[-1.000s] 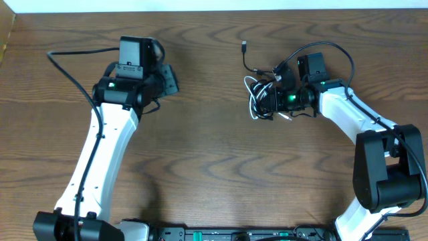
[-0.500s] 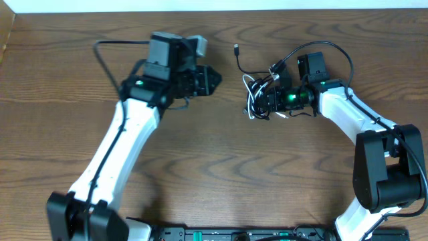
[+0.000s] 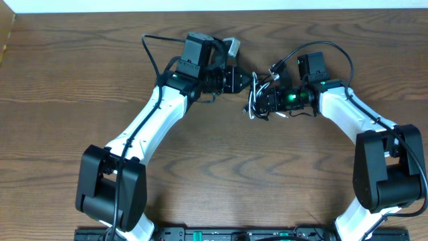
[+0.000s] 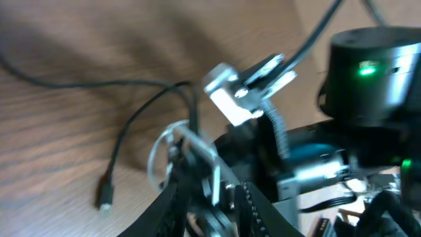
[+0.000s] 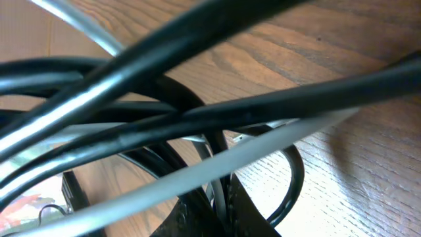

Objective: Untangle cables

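Observation:
The cables lie tangled at the table's upper middle: a white cable (image 3: 252, 100) in loops and a thin black cable (image 3: 255, 78) through it. My right gripper (image 3: 263, 102) comes in from the right and is shut on black strands, which run down between its fingers (image 5: 220, 197) under the white cable. My left gripper (image 3: 246, 82) comes in from the left and meets the tangle's top left. Its jaws (image 4: 217, 181) stand slightly apart at the blurred white loop (image 4: 158, 155). The black cable's plug (image 4: 105, 195) lies on the wood to the left.
The right gripper's body with its green light (image 4: 368, 69) is right in front of my left gripper. Thick black arm wires arch over both wrists (image 3: 324, 48) (image 3: 152, 45). The table's far edge (image 3: 100, 11) runs along the top.
My left arm has swung right across the table, from the far left up to the tangle. The right gripper has stayed on the cables.

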Robot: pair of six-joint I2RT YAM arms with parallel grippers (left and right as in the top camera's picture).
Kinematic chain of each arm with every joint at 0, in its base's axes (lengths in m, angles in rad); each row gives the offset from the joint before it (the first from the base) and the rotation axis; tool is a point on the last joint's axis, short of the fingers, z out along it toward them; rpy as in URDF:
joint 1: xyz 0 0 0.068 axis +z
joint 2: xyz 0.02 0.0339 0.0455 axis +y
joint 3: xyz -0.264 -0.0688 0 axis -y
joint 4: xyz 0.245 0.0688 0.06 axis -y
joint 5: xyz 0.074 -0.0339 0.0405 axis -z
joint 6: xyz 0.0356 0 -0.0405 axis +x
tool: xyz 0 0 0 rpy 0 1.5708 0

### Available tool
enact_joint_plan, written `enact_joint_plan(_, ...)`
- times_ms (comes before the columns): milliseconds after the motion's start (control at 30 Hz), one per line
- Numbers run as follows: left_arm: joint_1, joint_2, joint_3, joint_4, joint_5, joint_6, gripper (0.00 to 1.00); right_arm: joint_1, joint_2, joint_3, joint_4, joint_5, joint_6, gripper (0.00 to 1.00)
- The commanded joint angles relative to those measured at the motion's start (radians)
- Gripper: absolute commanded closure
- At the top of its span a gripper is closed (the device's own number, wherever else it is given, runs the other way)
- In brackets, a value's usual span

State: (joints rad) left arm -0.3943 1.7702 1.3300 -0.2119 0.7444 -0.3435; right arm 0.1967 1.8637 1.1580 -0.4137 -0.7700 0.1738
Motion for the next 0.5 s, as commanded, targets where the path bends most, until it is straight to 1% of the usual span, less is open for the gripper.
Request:
enact_joint_plan(0,-0.012,0.016,0.015,0.018,0.049,-0.014,0.71,-0.001,0.003,0.000,0.006,-0.022,-0.019,0.93)
enact_joint_plan(367,-0.048,0.080,0.015,0.020,0.048,-0.017,0.72,-0.001,0.003,0.000,0.006,-0.013,-0.019,0.92)
enact_joint_plan(467,-0.047,0.078,0.016,0.023,0.003,-0.017,0.80,-0.001,0.003,0.000,0.005,0.014,-0.018,0.92)
